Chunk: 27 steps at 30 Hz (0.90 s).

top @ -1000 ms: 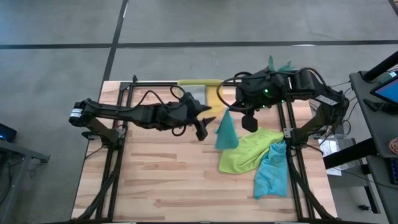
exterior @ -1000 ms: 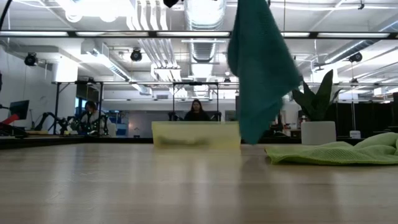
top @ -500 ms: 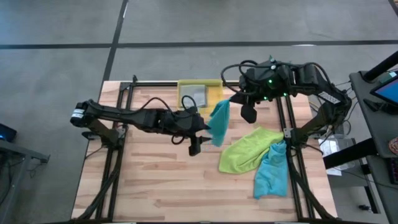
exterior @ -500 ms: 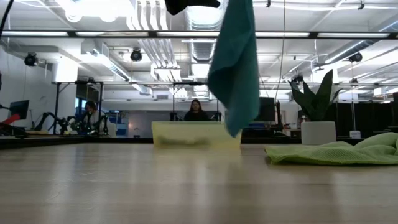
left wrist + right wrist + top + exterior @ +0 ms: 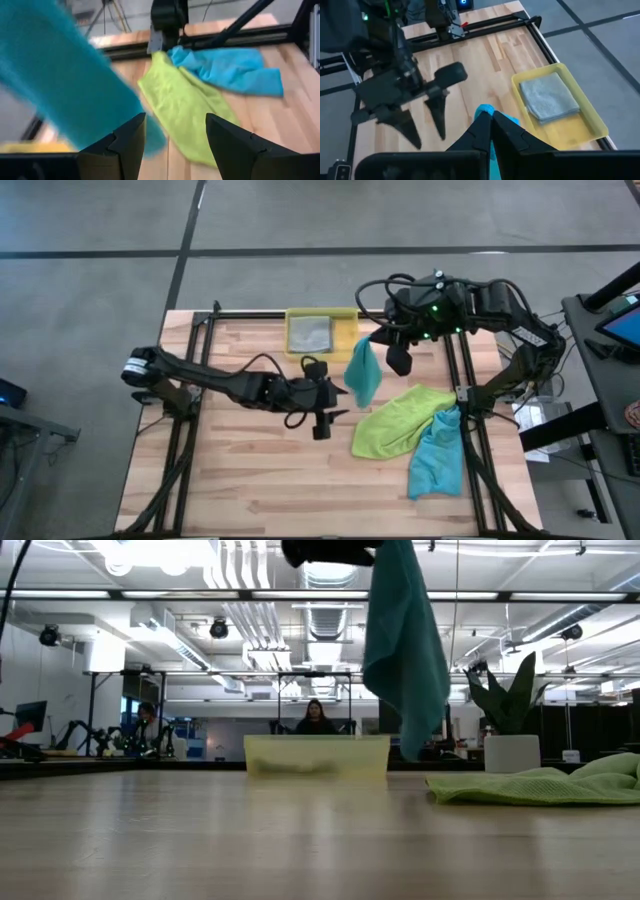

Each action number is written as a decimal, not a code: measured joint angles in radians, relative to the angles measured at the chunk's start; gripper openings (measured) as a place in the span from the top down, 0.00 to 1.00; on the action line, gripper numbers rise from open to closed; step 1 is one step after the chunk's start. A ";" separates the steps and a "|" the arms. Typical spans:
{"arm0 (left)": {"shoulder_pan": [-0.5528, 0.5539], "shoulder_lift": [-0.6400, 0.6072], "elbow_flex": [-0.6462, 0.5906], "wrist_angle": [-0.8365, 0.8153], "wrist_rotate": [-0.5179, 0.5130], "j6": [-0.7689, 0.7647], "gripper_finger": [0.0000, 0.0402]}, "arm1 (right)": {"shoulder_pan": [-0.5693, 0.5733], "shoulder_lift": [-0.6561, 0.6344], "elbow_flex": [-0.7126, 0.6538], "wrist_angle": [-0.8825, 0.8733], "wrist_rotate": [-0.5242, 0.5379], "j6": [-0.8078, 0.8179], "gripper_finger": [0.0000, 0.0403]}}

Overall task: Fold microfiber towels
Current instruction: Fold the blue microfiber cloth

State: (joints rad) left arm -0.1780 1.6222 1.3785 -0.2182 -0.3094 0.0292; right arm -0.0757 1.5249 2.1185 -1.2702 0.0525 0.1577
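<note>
The right gripper (image 5: 377, 338) has its fingers pinched tight on the top corner of a teal towel (image 5: 362, 374), which hangs free above the desk (image 5: 240, 480), its lower tip clear of the wood in the low view. Just beside the hanging cloth, on the side away from the right arm, the left gripper (image 5: 322, 416) hovers with its fingers (image 5: 127, 145) partly open and holding nothing; from its wrist camera the dangling teal towel fills the space close in front of one finger.

Past the left fingers, below the hanging cloth, the lime green towel (image 5: 395, 422) lies crumpled on the desk, and the second teal towel (image 5: 434, 455) is bunched against its far edge, overlapping it near the right arm's frame post.

Behind the right fingers, at the back edge of the desk, sits the yellow bin (image 5: 345, 330) with the grey towel (image 5: 310, 333) lying flat and folded inside it.

Beyond the desk, two people (image 5: 316, 718) sit far off in the room, and a potted plant (image 5: 510, 710) stands behind the green cloth.
</note>
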 joint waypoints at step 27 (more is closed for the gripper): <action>0.008 0.075 0.000 -0.007 -0.198 0.037 0.52 | 0.000 -0.013 0.000 0.012 -0.019 -0.038 0.98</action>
State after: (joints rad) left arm -0.1696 1.6974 1.3781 -0.2253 -0.5072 0.0666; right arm -0.0753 1.5116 2.1185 -1.2584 0.0339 0.1196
